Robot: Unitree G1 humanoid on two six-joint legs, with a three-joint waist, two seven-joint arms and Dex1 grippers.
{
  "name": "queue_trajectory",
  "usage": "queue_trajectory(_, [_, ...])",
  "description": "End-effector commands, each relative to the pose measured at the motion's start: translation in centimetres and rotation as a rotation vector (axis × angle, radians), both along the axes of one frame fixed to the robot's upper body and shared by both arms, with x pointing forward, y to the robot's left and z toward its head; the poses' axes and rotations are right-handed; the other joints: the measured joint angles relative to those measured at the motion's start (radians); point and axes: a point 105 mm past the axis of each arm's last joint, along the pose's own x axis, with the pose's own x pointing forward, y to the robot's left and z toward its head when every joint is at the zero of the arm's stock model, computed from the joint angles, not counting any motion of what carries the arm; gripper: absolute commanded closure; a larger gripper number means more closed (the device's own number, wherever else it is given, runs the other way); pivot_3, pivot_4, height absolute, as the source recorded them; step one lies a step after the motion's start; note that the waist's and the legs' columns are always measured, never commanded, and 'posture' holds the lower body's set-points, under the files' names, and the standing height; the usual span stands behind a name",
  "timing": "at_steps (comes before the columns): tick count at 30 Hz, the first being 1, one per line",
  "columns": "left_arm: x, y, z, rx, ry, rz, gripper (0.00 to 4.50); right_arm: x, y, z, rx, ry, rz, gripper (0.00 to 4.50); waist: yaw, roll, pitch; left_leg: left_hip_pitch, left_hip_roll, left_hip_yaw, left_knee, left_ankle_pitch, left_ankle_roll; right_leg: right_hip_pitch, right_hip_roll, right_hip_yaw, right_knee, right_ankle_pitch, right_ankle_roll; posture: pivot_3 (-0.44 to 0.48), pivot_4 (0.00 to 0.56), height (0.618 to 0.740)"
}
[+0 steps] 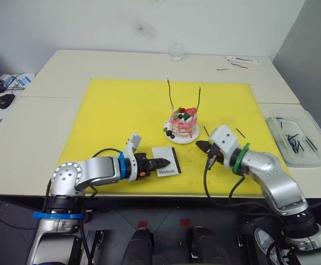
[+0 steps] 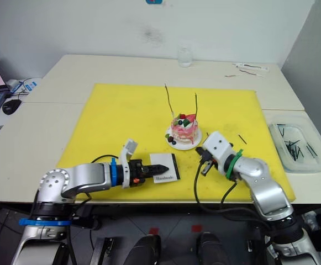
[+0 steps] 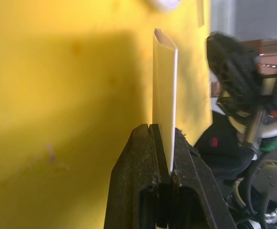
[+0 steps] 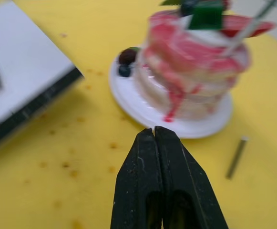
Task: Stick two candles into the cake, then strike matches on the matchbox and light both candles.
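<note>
Left hand (image 1: 163, 162) is clamping the matchbox (image 1: 167, 161) edge, near-left of the cake (image 1: 183, 125). It's light, stiff card, probably crushable. Right hand (image 4: 156, 135) is shut, empty.

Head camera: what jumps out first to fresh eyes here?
The pink cake at the middle of the yellow mat, two thin candles standing upright in it. In front of it, the left gripper is shut on the white matchbox, while the right gripper sits shut beside the cake's plate.
</note>
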Motion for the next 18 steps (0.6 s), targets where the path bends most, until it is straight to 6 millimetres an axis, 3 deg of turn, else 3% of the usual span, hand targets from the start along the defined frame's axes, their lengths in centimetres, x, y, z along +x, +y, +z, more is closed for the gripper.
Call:
queue_trajectory(1, [-1.7,-0.3,2.8,-0.043,-0.134,-0.118,4.49,0.4,-0.9,2.3,0.086,-0.053,-0.060,4.50,0.000,0.000,0.000,0.000,0.000,0.000,0.000,0.000,0.000,0.000,0.000,0.000,0.000,0.000,0.000,0.000,0.150,0.740])
queue_trajectory(5, [-2.7,-0.2,3.9,-0.102,-0.222,-0.145,4.49,2.3,-2.1,2.1,0.193,-0.047,-0.191,4.50,-0.004,0.000,0.000,0.000,0.000,0.002,-0.003,0.000,0.000,-0.002,-0.001,0.001,-0.001,0.000,-0.001,0.000,0.150,0.740])
queue_trajectory(8, [-2.7,-0.4,3.9,-0.109,-0.273,-0.147,4.50,3.4,-2.1,2.0,0.220,-0.060,-0.221,3.87,-0.003,0.000,0.000,-0.001,0.000,0.003,-0.003,0.000,0.000,-0.003,-0.001,0.001,-0.001,0.000,-0.001,0.000,0.150,0.740])
queue_trajectory(12, [-2.1,-0.6,3.4,-0.092,-0.309,-0.117,4.50,4.8,-1.5,1.2,0.228,-0.053,-0.259,2.48,-0.003,0.000,0.000,-0.001,0.000,0.004,-0.004,0.000,0.000,-0.003,-0.001,0.002,-0.001,-0.001,-0.001,0.000,0.150,0.740])
queue_trajectory(18, [-1.3,-0.6,2.9,-0.092,-0.324,-0.051,4.50,6.3,-1.2,-1.0,0.230,-0.026,-0.386,2.48,-0.005,0.000,0.000,-0.001,0.001,0.004,-0.007,0.000,0.000,-0.004,0.000,0.002,-0.001,-0.001,-0.002,0.000,0.150,0.740])
